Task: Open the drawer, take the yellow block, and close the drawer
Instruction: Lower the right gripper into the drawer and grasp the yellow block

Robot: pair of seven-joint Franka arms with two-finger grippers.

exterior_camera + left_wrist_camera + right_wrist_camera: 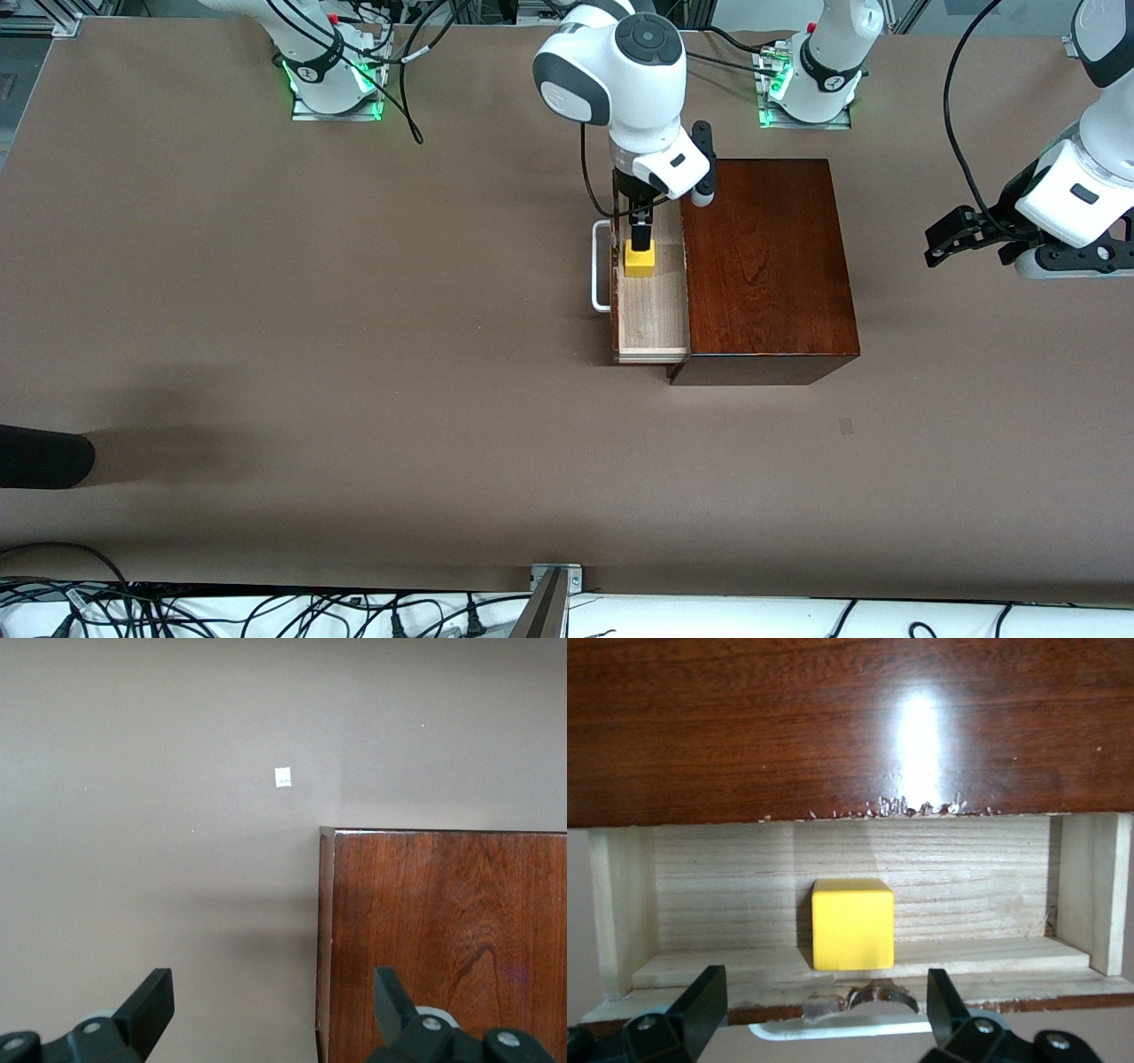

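Observation:
The drawer of the dark reddish-brown wooden box stands pulled out, its white handle toward the right arm's end. The yellow block sits on the drawer's pale floor. My right gripper hangs just above the block, open and empty. In the right wrist view the block lies in the drawer past the right gripper, whose fingers are spread over the handle. My left gripper waits open and empty beside the box, toward the left arm's end. Its wrist view shows the left gripper and the box.
A small pale tape mark lies on the table nearer the front camera than the box; it also shows in the left wrist view. A dark rounded object juts in at the right arm's end. Cables run along the table's near edge.

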